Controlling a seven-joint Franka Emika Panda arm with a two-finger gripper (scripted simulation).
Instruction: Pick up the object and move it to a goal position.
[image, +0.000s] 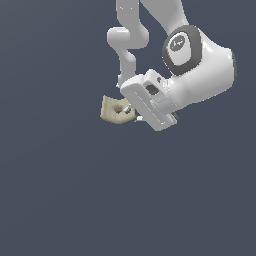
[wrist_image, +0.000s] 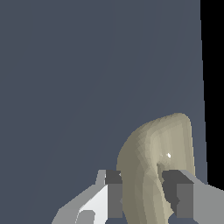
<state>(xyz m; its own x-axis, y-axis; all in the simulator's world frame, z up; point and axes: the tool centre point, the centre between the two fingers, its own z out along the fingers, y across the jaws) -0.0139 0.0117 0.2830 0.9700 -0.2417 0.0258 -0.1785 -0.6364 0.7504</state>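
The object (image: 113, 110) is a small pale beige block with a curved side and a small round hole. In the exterior view it sits just to the left of the white hand, level with my gripper (image: 130, 111). In the wrist view the object (wrist_image: 151, 157) stands between the two dark finger pads (wrist_image: 114, 192), which press on both of its sides. The gripper (wrist_image: 144, 194) is shut on it. The fingers themselves are mostly hidden behind the hand in the exterior view.
The white arm (image: 200, 65) rises to the top of the exterior view, right of centre. A plain dark grey-blue surface (image: 75, 200) fills the rest of the view.
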